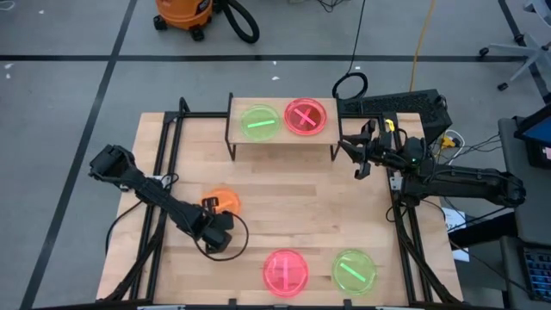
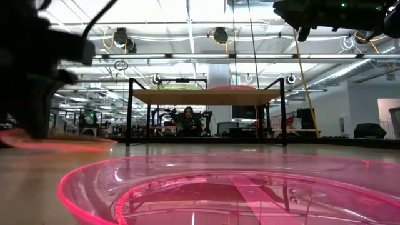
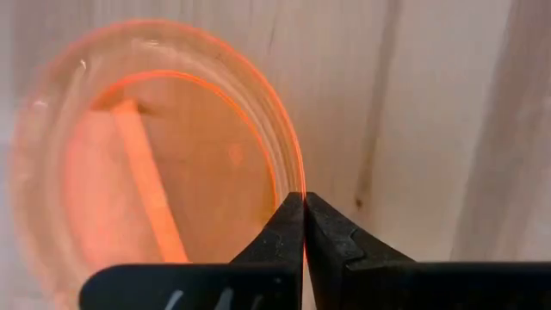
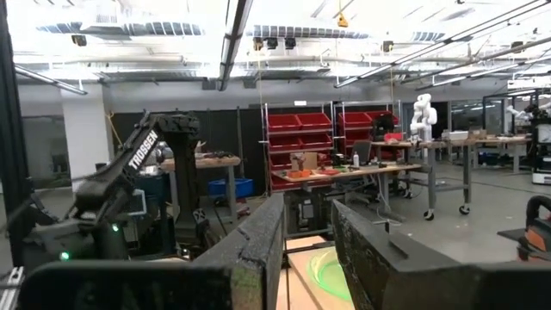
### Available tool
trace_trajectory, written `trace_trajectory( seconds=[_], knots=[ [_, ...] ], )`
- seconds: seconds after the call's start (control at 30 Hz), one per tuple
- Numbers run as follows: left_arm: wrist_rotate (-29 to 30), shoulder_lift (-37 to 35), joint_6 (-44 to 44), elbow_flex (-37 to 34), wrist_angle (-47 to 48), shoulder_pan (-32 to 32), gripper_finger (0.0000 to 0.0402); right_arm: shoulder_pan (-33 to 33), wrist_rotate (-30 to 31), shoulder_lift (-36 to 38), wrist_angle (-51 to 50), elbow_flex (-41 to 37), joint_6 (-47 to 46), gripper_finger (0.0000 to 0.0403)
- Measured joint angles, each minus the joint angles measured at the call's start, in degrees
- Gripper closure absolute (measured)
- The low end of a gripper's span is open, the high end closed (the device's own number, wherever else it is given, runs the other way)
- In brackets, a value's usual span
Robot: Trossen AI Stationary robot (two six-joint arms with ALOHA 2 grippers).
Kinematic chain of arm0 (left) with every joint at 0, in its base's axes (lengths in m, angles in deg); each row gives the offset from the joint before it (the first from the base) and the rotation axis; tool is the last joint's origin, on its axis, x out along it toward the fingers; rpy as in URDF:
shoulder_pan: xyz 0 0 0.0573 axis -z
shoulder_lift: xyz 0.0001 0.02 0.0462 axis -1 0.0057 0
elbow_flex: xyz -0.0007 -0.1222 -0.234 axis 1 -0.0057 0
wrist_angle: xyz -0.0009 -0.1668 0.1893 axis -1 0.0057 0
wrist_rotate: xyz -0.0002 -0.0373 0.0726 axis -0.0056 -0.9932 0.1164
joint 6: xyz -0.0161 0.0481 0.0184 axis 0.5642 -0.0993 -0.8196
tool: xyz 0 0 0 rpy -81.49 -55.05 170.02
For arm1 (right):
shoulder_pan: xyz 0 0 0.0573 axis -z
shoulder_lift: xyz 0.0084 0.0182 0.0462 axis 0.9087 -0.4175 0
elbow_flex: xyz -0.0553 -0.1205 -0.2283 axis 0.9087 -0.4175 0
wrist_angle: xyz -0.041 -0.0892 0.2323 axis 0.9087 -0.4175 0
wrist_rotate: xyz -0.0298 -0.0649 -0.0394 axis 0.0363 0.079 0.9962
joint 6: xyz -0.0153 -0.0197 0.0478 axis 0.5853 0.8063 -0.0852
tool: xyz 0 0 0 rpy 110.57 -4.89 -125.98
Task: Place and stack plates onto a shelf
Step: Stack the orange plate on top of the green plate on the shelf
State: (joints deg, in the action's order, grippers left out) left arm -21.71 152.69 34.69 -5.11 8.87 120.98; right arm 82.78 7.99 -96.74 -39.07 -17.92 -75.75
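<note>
A: Left gripper (image 3: 303, 226)?
B: Low on the wooden tabletop (image 1: 284, 207), fingers pinched on the translucent orange plastic plate's (image 3: 146, 164) rim.
A: Right gripper (image 1: 360, 155)?
B: Raised beside the small light-wood shelf (image 1: 281, 138), fingers apart

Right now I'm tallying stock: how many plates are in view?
5. Green plate and pink plate on the shelf; orange plate at the left gripper; pink plate and green plate on the table's near edge. Stacked ones may hide.
</note>
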Motion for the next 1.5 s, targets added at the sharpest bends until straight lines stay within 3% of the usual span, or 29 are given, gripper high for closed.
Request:
trace_trajectory(
  seconds=[0.4, 0.63, 0.8, 1.07, 1.3, 1.5],
  knots=[
    [16.98, -0.09, -11.18, 19.1, 17.65, -2.56, 0.0401, 0.0, 0.0, 0.02, -0.93, 0.0, -1.09, 0.0316],
    [31.98, -0.11, -27.45, 24.27, 17.88, -7.16, 0.0401, 0.0, 0.04, 0.0, -2.52, 0.0, -1.09, 0.0316],
    [36.25, -0.16, -39.9, 24.79, 13.62, -13.61, 0.0401, 0.0, 0.1, 0.0, -2.68, 0.0, -0.98, 0.0316],
    [34.28, -0.16, -54.7, 24.79, 3.56, -27.2, 0.0401, 0.0, 0.2, 0.0, -2.56, -0.01, -0.02, 0.0316],
    [20.75, -0.16, -61.61, 24.79, -5.07, -37.14, 0.0401, 0.0, 0.2, 0.02, -2.92, 0.0, -0.18, 0.0316],
    [13.15, -0.16, -62.37, 24.79, -8.15, -42.29, 0.0401, 0.0, 0.17, 0.01, -3.01, 0.0, -0.93, 0.0316]
  ],
)
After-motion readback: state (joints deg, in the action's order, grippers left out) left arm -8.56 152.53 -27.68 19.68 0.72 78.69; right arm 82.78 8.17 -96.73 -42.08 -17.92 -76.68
